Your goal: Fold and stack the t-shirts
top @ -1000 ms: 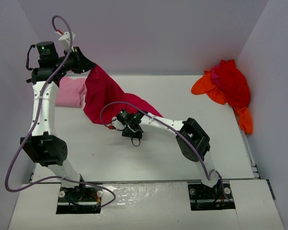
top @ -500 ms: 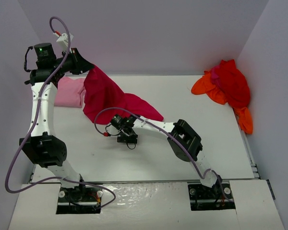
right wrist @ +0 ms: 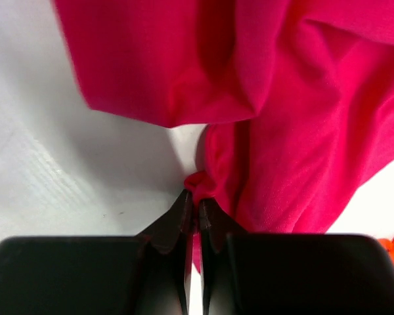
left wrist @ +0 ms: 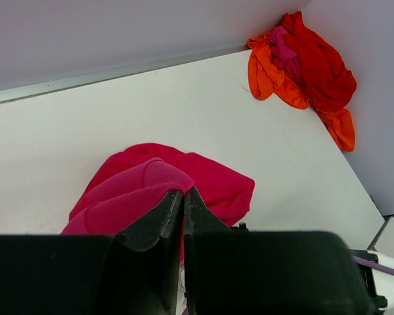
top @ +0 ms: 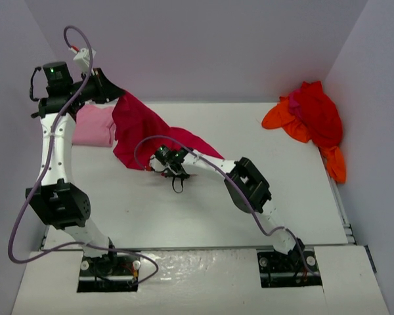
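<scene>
Pink cloth comes first: the light pink t-shirt [top: 95, 126] lies folded on the white table [top: 203, 210], against its far edge near the far-left corner. Just beside it my left gripper [left wrist: 182, 193] is raised above the table. Its fingers are clenched tight on a bunched fold of the crimson-magenta t-shirt [top: 141, 128], with the cloth wedged between the two tips. From that grip the shirt hangs down and slopes to the right. Its upper part is in the air, and its lower part drapes onto the table towards the middle. Part of it overlaps the right side of the pink shirt in the overhead view.

My right gripper [right wrist: 192, 197] is low at the near edge of that draped cloth, close to the middle of the table. Its fingers are pressed together on a small pinch of the crimson hem, just above the bare white surface.

Well apart from all this, in the far-right corner, the red t-shirt [top: 318, 111] is heaped on the orange t-shirt [top: 279, 118]. Both are crumpled, and the orange trails along the table's right edge.
</scene>
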Tool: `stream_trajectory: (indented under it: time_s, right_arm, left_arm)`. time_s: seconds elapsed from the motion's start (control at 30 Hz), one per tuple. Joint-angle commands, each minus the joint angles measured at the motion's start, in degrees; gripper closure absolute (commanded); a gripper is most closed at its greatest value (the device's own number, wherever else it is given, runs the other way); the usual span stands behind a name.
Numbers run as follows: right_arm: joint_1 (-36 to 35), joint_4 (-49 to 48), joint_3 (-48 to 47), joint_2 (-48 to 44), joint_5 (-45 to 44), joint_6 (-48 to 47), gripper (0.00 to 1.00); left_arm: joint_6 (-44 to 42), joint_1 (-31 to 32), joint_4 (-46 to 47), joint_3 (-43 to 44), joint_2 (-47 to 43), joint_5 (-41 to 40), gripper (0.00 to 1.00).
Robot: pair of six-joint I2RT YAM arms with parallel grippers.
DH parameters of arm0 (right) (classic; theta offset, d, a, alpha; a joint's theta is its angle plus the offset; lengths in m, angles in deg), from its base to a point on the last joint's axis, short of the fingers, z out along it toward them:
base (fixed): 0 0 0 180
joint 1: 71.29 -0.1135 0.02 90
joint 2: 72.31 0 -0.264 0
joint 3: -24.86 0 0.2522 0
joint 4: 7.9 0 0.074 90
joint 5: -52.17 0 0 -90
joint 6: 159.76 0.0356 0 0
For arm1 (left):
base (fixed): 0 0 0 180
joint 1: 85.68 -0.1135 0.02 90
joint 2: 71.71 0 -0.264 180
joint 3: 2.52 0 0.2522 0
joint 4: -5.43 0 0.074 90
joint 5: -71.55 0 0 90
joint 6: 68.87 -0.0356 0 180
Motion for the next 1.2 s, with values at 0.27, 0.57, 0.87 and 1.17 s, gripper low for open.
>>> stream_trajectory:
  time_s: [0.27, 0.57, 0.87, 1.17]
  right_arm:
    - [18.84, 1.35, -1.98, -23.76, -9.68, -3.27, 1.0]
    - [26.94, -13.82, 1.88, -46.92, -15.64, -8.42, 1.0]
    - [28.03, -20.44, 12.84, -55.69, -17.31, -11.31, 1.0]
    - [29.29, -19.55, 14.47, -66.48, -15.12, -8.56, 1.0]
  left_arm:
    - [16.47, -18.59, 18.26, 6.39, -8.41, 5.1, 1.0]
    - [39.92, -38.23, 39.95, 13.23, -13.26, 15.72, 1.0]
    - [54.37, -42.22, 51.97, 15.12, -12.84, 18.12, 1.0]
    - [63.79, -42.31, 62.05, 15.17, -16.72, 24.61, 1.0]
